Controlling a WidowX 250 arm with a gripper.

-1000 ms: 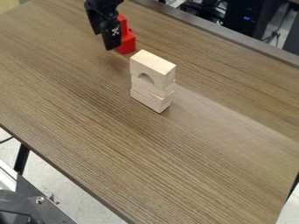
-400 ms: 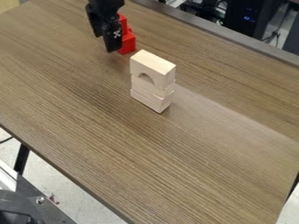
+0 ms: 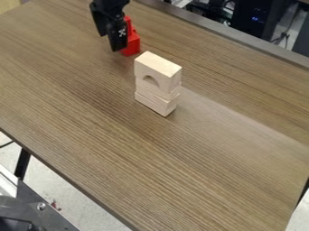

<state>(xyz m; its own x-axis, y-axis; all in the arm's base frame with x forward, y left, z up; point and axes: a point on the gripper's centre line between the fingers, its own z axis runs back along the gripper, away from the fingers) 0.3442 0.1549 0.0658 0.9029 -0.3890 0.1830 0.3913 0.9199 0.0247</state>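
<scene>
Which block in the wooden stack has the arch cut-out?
The top pale wooden block: half-round notch in its lower edge. The pale wooden blocks beneath show none.

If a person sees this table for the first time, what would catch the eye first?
Probably the pale block stack, standing upright above the middle of the brown table, with an arched block on top. Next, the bright red object near the table's far edge, partly hidden behind the black gripper.
</scene>
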